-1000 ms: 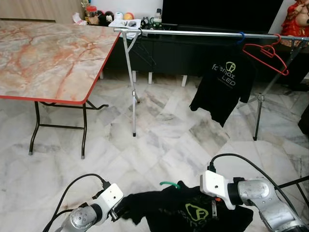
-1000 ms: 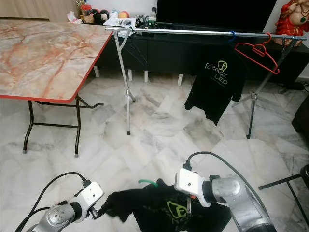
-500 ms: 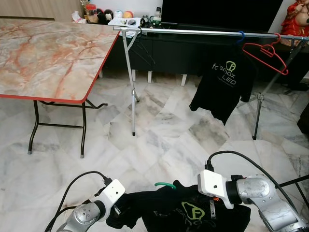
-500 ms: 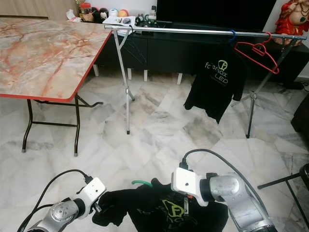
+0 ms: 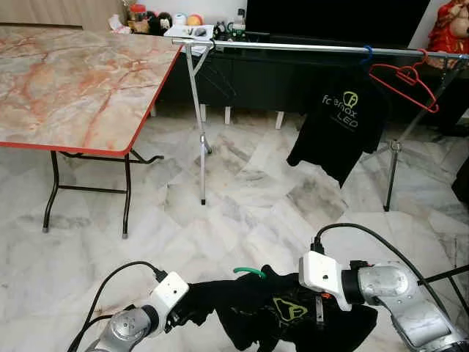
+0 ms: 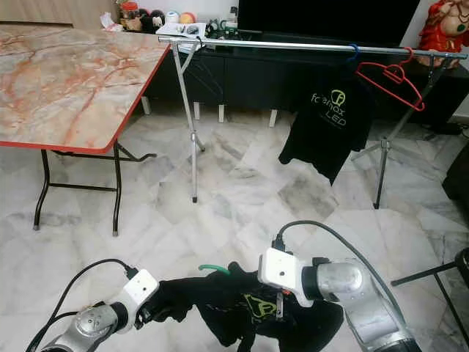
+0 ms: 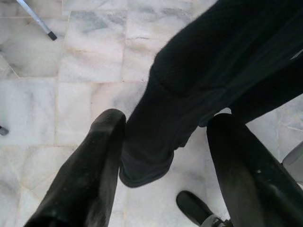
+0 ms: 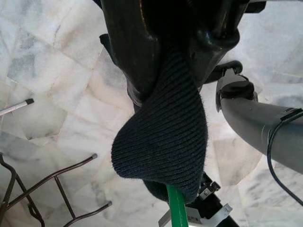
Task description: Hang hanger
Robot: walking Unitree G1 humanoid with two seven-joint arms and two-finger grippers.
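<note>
Now lifted and bunched: black T-shirt (image 5: 282, 315) on green hanger (image 5: 249, 272), collar pinched by right gripper (image 8: 165, 90); left gripper (image 7: 161, 156) spread around sleeve; rail (image 5: 293, 48) ahead

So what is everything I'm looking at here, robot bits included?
Held shirt: one, black with a green logo, stretched between the two grippers above the floor.
Green hanger: one, its hook poking out of the held shirt.
Rail: one, silver, across the back.
Hung shirt: one, black, on a blue hook on the rail.
Red hanger: one, bare, on the rail's right end.
Table: one, marble-patterned, red-edged, on the left.
Floor: pale marble tiles.
Left gripper: fingers either side of a sleeve.
Right gripper: closed on the shirt's collar.
</note>
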